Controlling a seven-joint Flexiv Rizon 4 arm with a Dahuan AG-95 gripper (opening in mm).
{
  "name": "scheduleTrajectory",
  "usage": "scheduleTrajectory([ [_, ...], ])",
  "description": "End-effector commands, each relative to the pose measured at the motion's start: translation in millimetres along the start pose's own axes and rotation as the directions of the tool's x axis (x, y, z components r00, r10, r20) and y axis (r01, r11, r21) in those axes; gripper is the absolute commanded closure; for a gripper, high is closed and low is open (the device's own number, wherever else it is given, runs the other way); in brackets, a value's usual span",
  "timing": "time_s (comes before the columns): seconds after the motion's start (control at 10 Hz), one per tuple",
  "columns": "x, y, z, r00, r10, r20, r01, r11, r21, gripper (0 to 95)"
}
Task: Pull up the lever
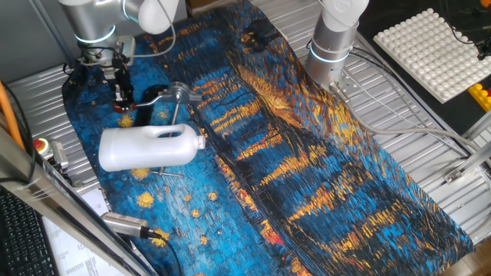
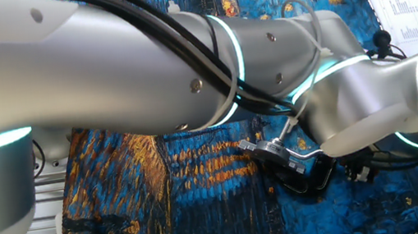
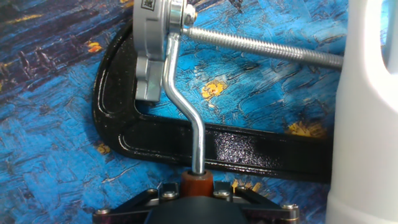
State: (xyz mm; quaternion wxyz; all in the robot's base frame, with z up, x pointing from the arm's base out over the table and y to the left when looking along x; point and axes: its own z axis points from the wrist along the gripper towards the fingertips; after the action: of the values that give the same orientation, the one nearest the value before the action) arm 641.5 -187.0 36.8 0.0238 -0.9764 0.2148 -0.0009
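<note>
The lever (image 3: 186, 112) is a slim bent silver rod with a red-brown tip (image 3: 198, 182), hinged to a metal clamp (image 3: 152, 50) on a black C-shaped base (image 3: 261, 149). In the hand view my gripper (image 3: 198, 190) has a finger close on each side of the tip and looks shut on it. From one fixed view the gripper (image 1: 123, 98) stands at the far left with the lever (image 1: 156, 96) running right to the clamp (image 1: 180, 95). In the other fixed view the arm hides most of the lever (image 2: 297, 152).
A big white plastic jug (image 1: 149, 147) lies on its side just in front of the clamp, and it is close on the right in the hand view (image 3: 370, 106). A second arm's base (image 1: 334, 42), a white peg tray (image 1: 430, 50) and a cabled tool (image 1: 126, 224) are also present.
</note>
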Motion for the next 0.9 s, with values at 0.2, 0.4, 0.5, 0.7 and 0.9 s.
scheduleTrajectory([
  [0.2, 1.5, 0.4, -6.0, 1.000, 0.001, 0.007, -0.001, 1.000, -0.010, 95.0],
  [0.4, 1.7, 0.3, -7.4, 1.000, 0.009, 0.006, -0.009, 1.000, -0.022, 95.0],
  [0.5, 1.7, 0.3, -8.5, 1.000, 0.013, 0.010, -0.013, 1.000, -0.024, 95.0],
  [0.7, 1.8, 0.0, -9.5, 1.000, 0.015, 0.016, -0.015, 1.000, -0.027, 95.0],
  [0.9, 1.2, -1.8, -11.7, 0.999, 0.028, 0.021, -0.028, 0.999, -0.036, 95.0],
])
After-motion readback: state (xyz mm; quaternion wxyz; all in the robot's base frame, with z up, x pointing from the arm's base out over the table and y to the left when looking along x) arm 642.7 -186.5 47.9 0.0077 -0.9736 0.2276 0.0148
